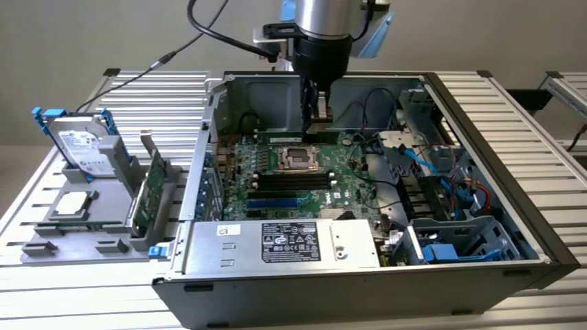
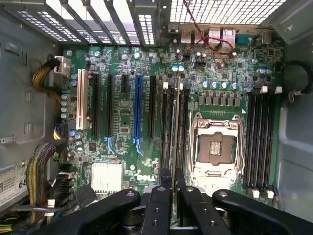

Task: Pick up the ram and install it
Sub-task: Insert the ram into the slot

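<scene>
While our claw point(image 2: 172, 178) pinches the ram point(image 2: 176, 129) narrowly partway along its length, we see the stick edge-on, poised over the black slots point(image 2: 165, 122) just beside the socket point(image 2: 214, 149). Whether it touches them, we cannot tell. Grey metal case point(image 1: 206, 137) walls ring the board point(image 2: 122, 132), with open room above it, and cables point(image 2: 41, 166) crowd one side. The ram is thin, flat and green. The socket is square with a shiny metal frame. The slots are long, straight and narrow.
</scene>
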Available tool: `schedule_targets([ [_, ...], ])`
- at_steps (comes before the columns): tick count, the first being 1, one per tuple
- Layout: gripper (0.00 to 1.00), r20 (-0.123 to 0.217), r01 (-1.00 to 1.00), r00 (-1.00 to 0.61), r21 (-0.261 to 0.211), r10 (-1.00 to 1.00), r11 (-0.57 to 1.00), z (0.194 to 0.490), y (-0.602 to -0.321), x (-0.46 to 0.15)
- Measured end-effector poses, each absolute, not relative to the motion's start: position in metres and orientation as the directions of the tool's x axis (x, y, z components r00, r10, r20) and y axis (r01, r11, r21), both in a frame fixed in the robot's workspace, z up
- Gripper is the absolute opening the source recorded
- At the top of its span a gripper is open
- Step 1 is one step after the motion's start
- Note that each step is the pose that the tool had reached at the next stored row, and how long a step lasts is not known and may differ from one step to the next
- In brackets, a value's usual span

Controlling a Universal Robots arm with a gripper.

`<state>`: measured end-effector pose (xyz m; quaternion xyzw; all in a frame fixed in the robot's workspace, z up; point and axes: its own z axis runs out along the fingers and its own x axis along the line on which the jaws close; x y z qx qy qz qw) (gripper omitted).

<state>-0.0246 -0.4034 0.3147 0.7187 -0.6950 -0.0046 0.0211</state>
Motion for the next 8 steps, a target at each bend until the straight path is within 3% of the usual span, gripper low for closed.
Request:
schedule_targets([
  [8,0.14,0.023,-0.999,0.034,0.037,-0.999,-0.033,0.300,-0.405,-0.025],
])
